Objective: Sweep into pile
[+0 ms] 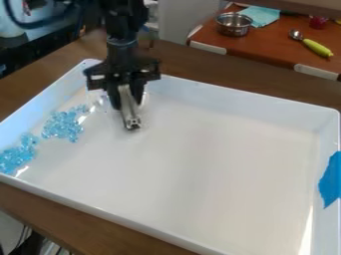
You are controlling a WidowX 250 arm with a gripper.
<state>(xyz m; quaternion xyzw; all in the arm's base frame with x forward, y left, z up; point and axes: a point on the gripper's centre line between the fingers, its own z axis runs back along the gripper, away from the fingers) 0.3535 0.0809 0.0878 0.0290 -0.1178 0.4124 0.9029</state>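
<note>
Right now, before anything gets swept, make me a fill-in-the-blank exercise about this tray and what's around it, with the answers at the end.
The tray under the gripper is coloured ____. The small loose pieces in it are coloured ____. As pictured, they lie toward its left side, while the tape is on its ____ side. On the table behind, the metal bowl is pictured to the ____ of the spoon.

Missing words: white; blue; right; left.
</note>
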